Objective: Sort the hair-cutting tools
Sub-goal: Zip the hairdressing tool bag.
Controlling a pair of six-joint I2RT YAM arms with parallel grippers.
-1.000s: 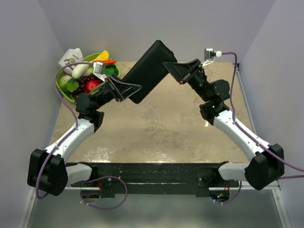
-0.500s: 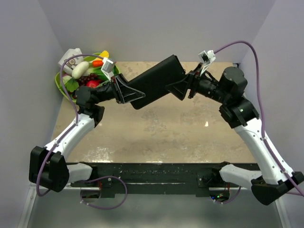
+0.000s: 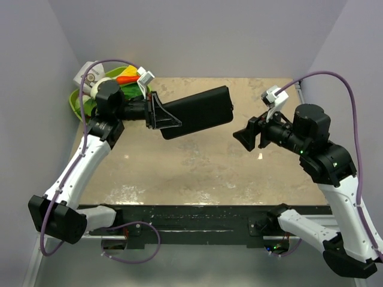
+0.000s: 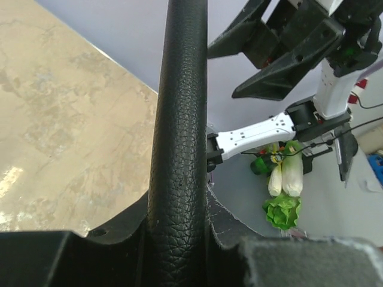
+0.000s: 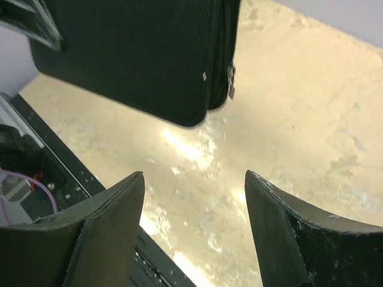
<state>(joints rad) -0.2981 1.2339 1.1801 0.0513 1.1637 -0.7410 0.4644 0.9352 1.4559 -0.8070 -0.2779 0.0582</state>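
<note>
My left gripper (image 3: 170, 118) is shut on the left end of a flat black rectangular case (image 3: 200, 111) and holds it in the air over the far middle of the table. In the left wrist view the case's leather edge (image 4: 179, 119) runs up between my fingers. My right gripper (image 3: 242, 135) is open and empty, in the air to the right of the case and apart from it. The right wrist view shows the case (image 5: 137, 54) with its zipper pull (image 5: 230, 81) ahead of the open fingers (image 5: 108, 233). No scissors or comb show in any view.
A green bowl (image 3: 74, 105) of toy fruit and vegetables stands at the far left corner, with a white carton (image 3: 85, 75) behind it. Grey walls close the table on three sides. The tan table top (image 3: 197, 173) lies below both grippers.
My right gripper has let go of the case and drawn back to the right and nearer. My left arm has swung the case toward level, holding it alone.
</note>
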